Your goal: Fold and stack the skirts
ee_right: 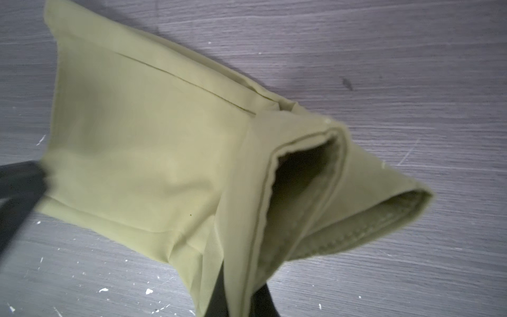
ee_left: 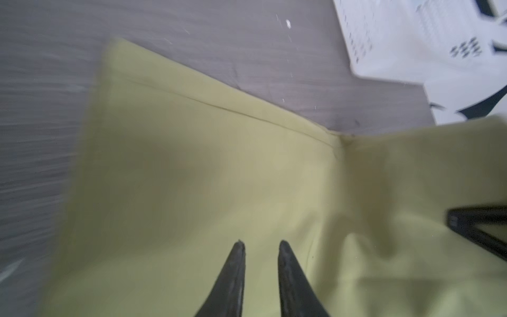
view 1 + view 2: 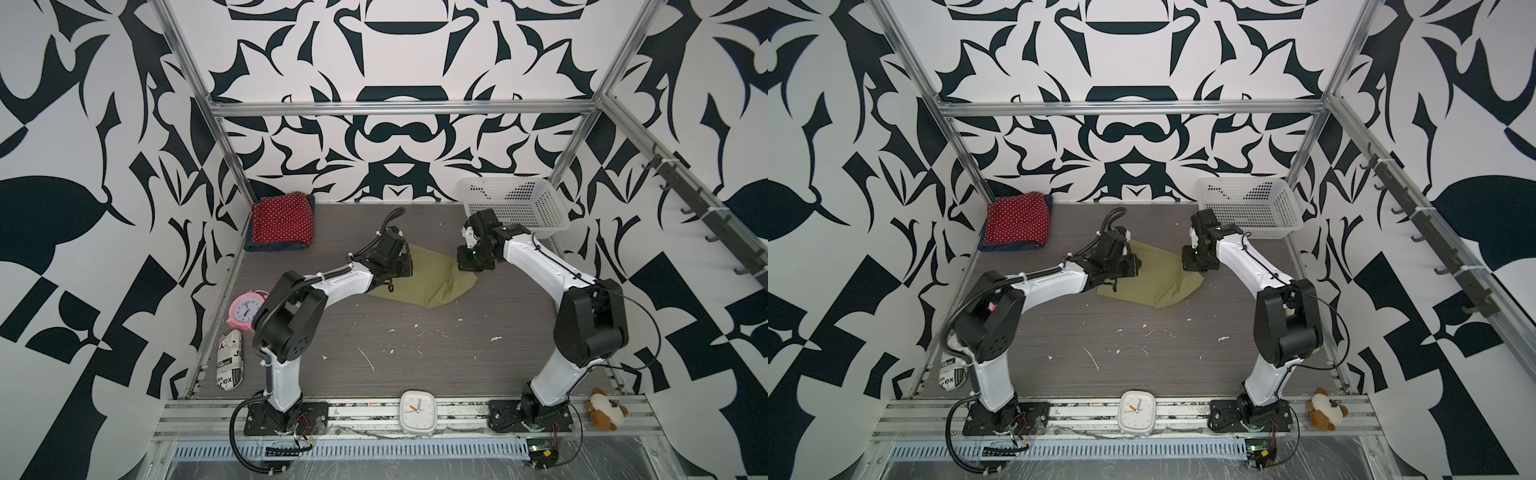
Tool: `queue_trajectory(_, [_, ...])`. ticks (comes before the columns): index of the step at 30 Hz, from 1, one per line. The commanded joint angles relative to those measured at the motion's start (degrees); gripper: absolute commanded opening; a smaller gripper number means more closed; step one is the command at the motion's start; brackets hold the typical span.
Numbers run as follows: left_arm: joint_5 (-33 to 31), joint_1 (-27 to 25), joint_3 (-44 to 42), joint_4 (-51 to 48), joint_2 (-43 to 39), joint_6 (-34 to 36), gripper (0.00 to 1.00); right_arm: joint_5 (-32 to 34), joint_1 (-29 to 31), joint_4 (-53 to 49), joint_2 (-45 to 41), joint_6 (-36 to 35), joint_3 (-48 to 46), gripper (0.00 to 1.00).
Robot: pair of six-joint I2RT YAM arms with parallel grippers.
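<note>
1. Locate the fingers (image 2: pixel 233 274) of the left gripper (image 2: pixel 262 243) at lower centre of the left wrist view, closest to the lens. Note a narrow gap between the two tips, with olive cloth showing in that gap and on both sides.
2. Treat the left grip as undetermined: jaws neither fully closed nor wide, and a pinch on cloth impossible to confirm through the blur.
3. Find the right gripper (image 1: pixel 242 297) at the bottom edge of the right wrist view, clamped tight on a fold of the olive-green skirt (image 1: pixel 142 153), with cloth running up between the two dark fingers.
4. Note the raised hem beside that clamp, gaping into a dark pocket right of centre. Note the rest of the garment spreading toward upper left over the table (image 1: pixel 411 68).
5. Find the same skirt in both top views just below centre of frame, with the left gripper over its left end and the right gripper at its lifted right end.
6. Locate the red polka-dot skirt (image 3: pixel 282 222), folded, at upper left of the table by the back wall. Note it lying on the folded dark blue denim skirt (image 3: pixel 274 248), with a denim border showing along the lower edge.
7. Locate the white basket (image 3: pixel 536 212) at upper right of the table, well apart from the folded pair.
</note>
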Motion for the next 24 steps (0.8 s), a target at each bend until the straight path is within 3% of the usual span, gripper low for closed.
queue_trajectory(1, [3.3, -0.7, 4.5, 2.5, 5.7, -1.2, 0.25, -0.1, 0.9, -1.0, -1.0, -0.4, 3.8, 0.0])
queue_trajectory(10, [4.7, -3.5, 10.3, 2.9, 13.6, -1.8, 0.25, 0.2, 1.0, 2.0, -5.1, 2.3, -2.1, 0.0])
queue_trajectory(19, [4.7, -6.5, 8.9, 2.5, 11.3, -2.7, 0.24, 0.8, 0.2, 1.7, -4.6, 2.3, -1.7, 0.0])
queue_trajectory(24, [5.8, -7.0, 11.3, 0.0, 14.9, -3.2, 0.2, 1.1, 0.2, 1.7, -4.3, 2.4, -0.9, 0.0])
